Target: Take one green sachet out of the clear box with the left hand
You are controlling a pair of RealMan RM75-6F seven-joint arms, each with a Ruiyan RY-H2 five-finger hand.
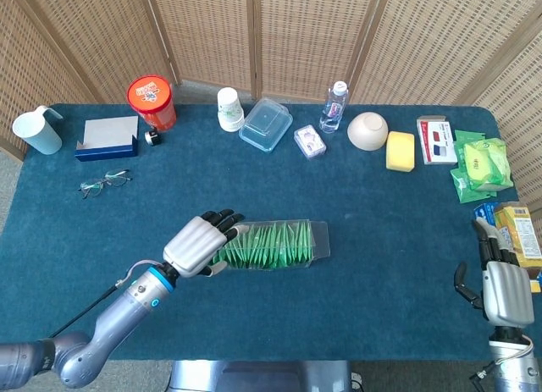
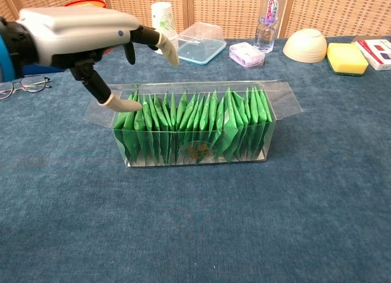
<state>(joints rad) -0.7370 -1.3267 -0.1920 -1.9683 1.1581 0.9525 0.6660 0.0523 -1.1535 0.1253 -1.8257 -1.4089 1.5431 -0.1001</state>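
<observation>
A clear box lies open-topped in the middle of the blue table, packed with a row of upright green sachets. My left hand hovers over the box's left end, fingers spread and holding nothing. In the chest view its thumb tip reaches down to the tops of the leftmost sachets; whether it touches them I cannot tell. My right hand hovers above the table's right front edge, empty, fingers loosely extended.
Glasses, a blue box, a red tub and a mug stand at the back left. Paper cups, a plastic container, a bottle, a bowl and a sponge line the back. Packets lie far right.
</observation>
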